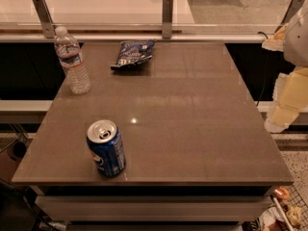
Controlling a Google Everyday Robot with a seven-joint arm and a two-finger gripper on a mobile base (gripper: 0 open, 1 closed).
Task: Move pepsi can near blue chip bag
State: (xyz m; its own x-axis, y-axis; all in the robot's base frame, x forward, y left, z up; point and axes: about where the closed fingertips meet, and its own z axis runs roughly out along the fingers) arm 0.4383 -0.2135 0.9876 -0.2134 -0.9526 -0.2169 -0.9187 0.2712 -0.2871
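A: Starting at the left: what, and how many?

B: One water bottle, upright at ten o'clock from the middle of the table. No part in the job; probably just set there as clutter to be told apart from the can.

A: Next rightward?

B: One pepsi can, upright close to the front edge, at seven o'clock. Silver top up, logo facing forward. Touched by nothing, well apart from the rest. Standing like that, likely easy to take from the side or from above.

A: And the target?

B: One blue chip bag, lying flat and crinkled near the far edge at eleven o'clock, about one o'clock from the can. Well apart from it, so not yet moved.

A: The tool?

B: One gripper, beyond the table's right edge at three o'clock, clear of all three items. Released or clenched: released. Probably held out there to leave the tabletop in plain view before reaching in.

A: Tally?

B: One bottle, one can, one bag, one gripper. Bare tabletop at six o'clock of the bag, seemingly room enough to set the can down.
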